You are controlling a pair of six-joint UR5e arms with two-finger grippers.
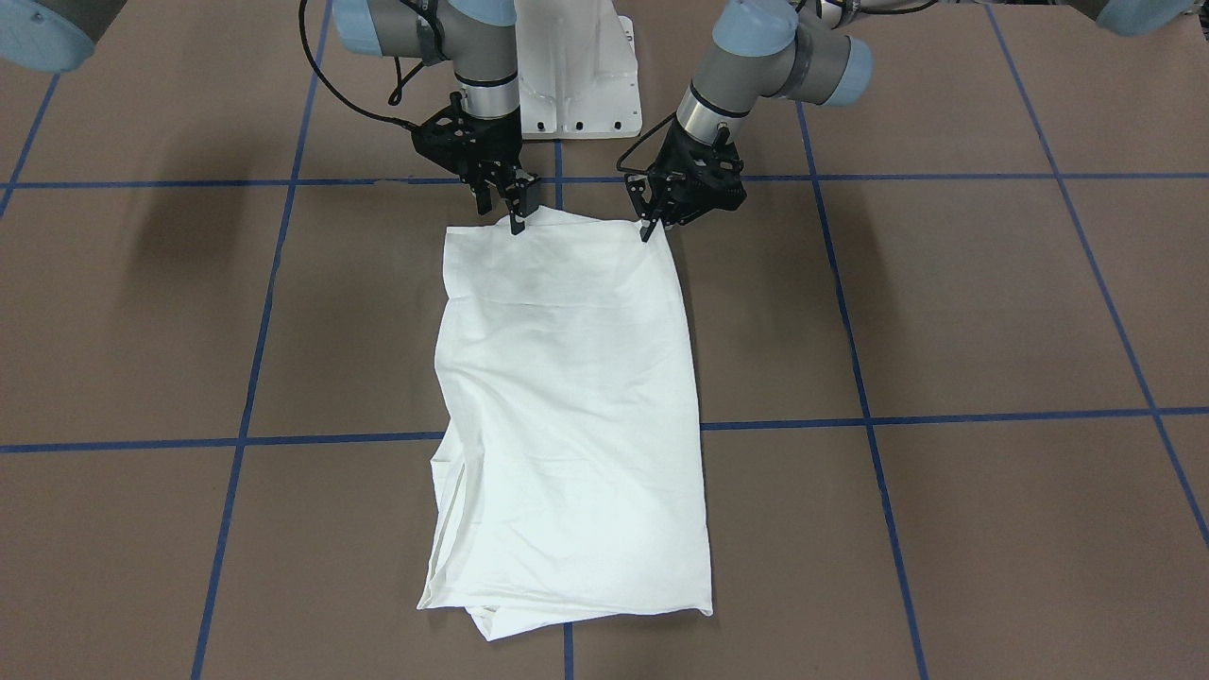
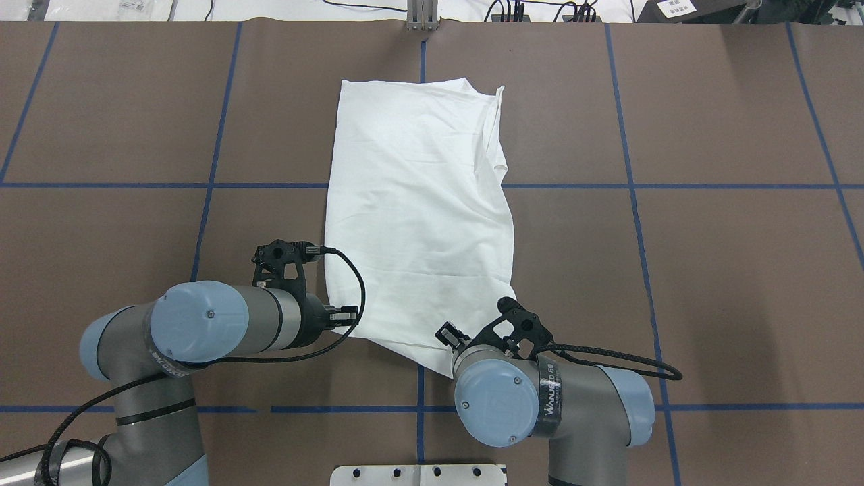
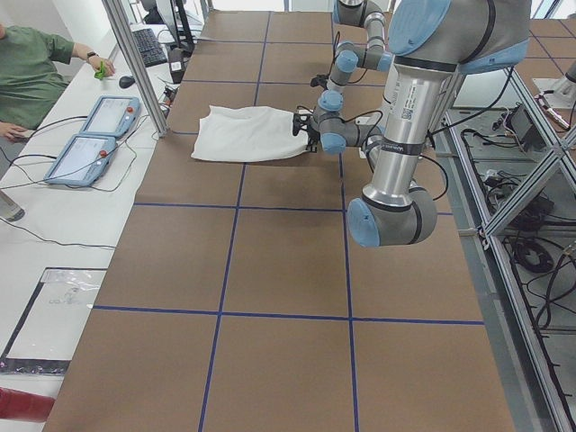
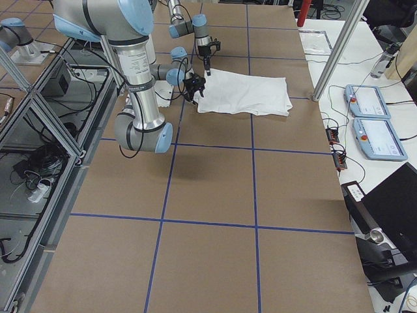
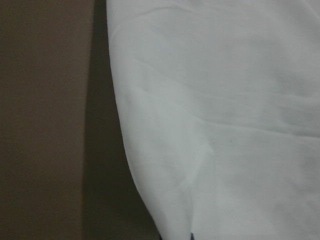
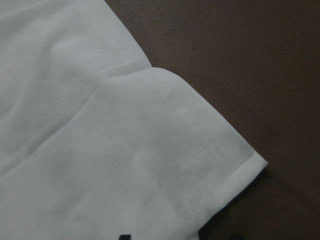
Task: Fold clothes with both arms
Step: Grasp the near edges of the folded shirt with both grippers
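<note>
Cotton shirt [image 1: 567,406], white and softly creased, lies folded into a long rectangle on the matte brown desk [image 1: 945,312]. The right hand [image 1: 501,215] straddles a hemmed corner, fingers apart. The left hand [image 1: 655,227] meets the neighbouring corner; its fingers are closed on it.
</note>
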